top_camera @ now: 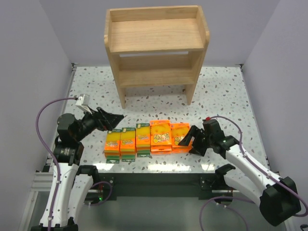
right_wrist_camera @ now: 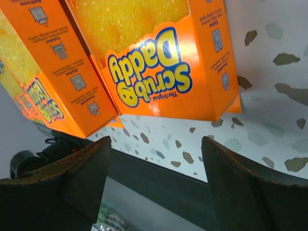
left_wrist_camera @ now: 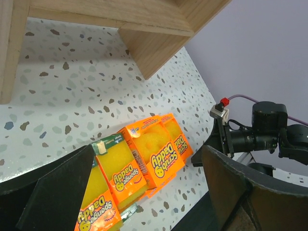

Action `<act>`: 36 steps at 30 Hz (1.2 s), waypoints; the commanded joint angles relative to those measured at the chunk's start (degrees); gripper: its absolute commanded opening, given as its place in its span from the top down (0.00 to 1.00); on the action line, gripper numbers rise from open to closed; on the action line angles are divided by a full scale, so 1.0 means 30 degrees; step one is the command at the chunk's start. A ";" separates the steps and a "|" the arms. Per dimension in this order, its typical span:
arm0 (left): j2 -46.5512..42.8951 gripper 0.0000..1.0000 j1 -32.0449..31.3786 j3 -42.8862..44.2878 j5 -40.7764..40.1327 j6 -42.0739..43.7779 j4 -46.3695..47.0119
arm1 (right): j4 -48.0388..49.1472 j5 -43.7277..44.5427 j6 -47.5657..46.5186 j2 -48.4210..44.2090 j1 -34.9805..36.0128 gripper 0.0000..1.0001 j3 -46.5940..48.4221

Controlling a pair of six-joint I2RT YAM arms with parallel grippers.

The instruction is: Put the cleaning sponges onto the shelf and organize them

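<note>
Several cleaning sponges stand in a row near the table's front edge: three yellow-and-green packs (top_camera: 127,141) on the left and two flat orange packs (top_camera: 160,136) on the right. The wooden shelf (top_camera: 156,43) stands at the back with both tiers bare. My left gripper (top_camera: 115,121) hovers open just behind the leftmost pack; its wrist view looks down on the yellow packs (left_wrist_camera: 118,168) and an orange pack (left_wrist_camera: 154,149). My right gripper (top_camera: 189,139) is open at the right end of the row. The rightmost orange pack (right_wrist_camera: 154,62) lies just ahead of its fingers (right_wrist_camera: 82,178), with nothing between them.
The speckled tabletop (top_camera: 216,96) runs between the row and the shelf. Its dark front edge (right_wrist_camera: 159,178) lies a little way from my right gripper. Grey walls close in both sides. In the left wrist view the right arm (left_wrist_camera: 260,130) shows beyond the packs.
</note>
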 commanded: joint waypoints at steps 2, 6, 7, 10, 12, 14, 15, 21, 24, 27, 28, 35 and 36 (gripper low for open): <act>0.0022 0.00 -0.0035 -0.0048 -0.0078 -0.0053 0.0667 | 0.2843 0.1697 0.2141 0.0844 0.0069 0.21 -0.0404; 0.0023 0.00 -0.0035 0.0098 -0.0107 0.0152 0.0346 | 0.3781 0.2956 0.2992 0.1897 0.0069 0.19 -0.0202; 0.0023 0.00 -0.0035 0.0098 -0.0107 0.0181 0.0315 | 0.3782 0.3424 0.3196 0.2017 0.0040 0.19 -0.0084; -0.0036 0.00 -0.0035 0.0157 -0.0107 0.0327 0.0110 | 0.3811 0.5183 0.3257 0.2603 -0.0105 0.17 0.0589; -0.0124 0.00 -0.0035 0.0157 -0.0136 0.0357 -0.0065 | 0.3957 0.5946 0.3169 0.2983 -0.0340 0.16 0.1173; -0.0240 0.00 -0.0035 0.0128 -0.0165 0.0358 -0.0124 | 0.4192 0.6064 0.2819 0.3832 -0.1071 0.16 0.1556; -0.0270 0.00 -0.0035 0.0099 -0.0136 0.0358 -0.0211 | 0.4338 0.6065 0.2643 0.4125 -0.1276 0.15 0.1935; -0.0622 0.00 -0.0035 -0.0106 -0.0194 0.0328 -0.0504 | 0.5100 0.6417 0.1150 0.6322 -0.3239 0.14 0.3604; -0.0797 0.00 -0.0035 -0.0107 -0.0282 0.0358 -0.0738 | 0.4839 0.6942 0.0095 0.7173 -0.3650 0.12 0.4426; -0.0944 0.00 -0.0035 0.0039 -0.0370 0.0503 -0.1089 | 0.3848 0.6155 -0.1047 0.7525 -0.4032 0.12 0.5071; -0.1031 0.00 -0.0035 0.0069 -0.0429 0.0620 -0.1178 | 0.3580 0.6153 -0.1485 0.7352 -0.4032 0.12 0.5074; -0.1003 0.00 -0.0035 -0.0545 -0.0254 0.0124 -0.0507 | 0.2961 0.5511 -0.1256 0.4394 -0.4032 0.15 0.2587; -0.0945 0.00 -0.0035 -0.0749 -0.0108 0.0007 -0.0157 | 0.3542 0.4899 -0.1139 0.4304 -0.4003 0.17 0.1916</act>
